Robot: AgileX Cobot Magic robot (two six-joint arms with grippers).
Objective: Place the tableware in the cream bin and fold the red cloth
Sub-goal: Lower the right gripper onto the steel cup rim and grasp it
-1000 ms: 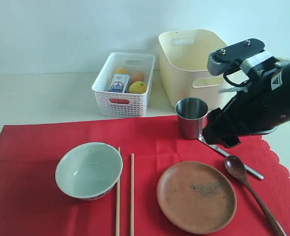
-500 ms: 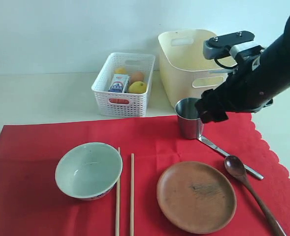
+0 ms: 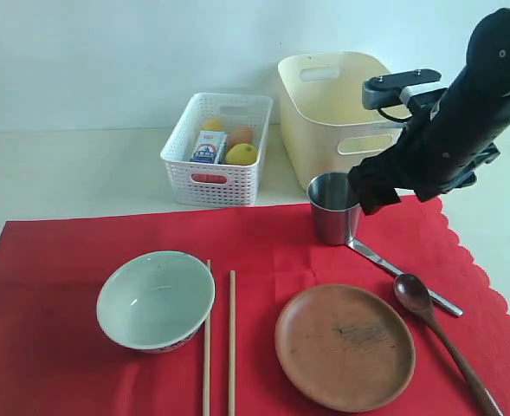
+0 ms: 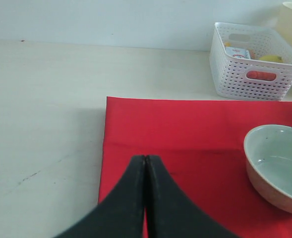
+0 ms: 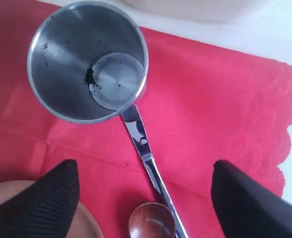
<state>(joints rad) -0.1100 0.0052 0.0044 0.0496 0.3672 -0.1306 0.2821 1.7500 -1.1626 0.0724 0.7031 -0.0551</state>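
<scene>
- From outside we overlook most of the cloth (image 3: 64, 260).
- Our right wrist looks closely down into the cup (image 5: 88, 62).
- Our left wrist looks low toward the bowl (image 4: 277, 163), which the outside view shares.

On the cloth (image 3: 64, 260), left to right along the near side, lie the bowl (image 3: 156, 299), the chopsticks (image 3: 231, 347), the plate (image 3: 345, 345) and the spoon (image 3: 441, 334). Behind the plate stands the cup (image 3: 335, 208), with the knife (image 3: 393, 270) running from its foot toward the spoon. Behind the cloth, on the table (image 3: 64, 173), the basket (image 3: 211, 186) sits left of the bin (image 3: 319, 130).

The black right arm (image 3: 484, 87) bears a grey bracket (image 3: 400, 84) and ribbed end effector fingers (image 5: 41, 198).
</scene>
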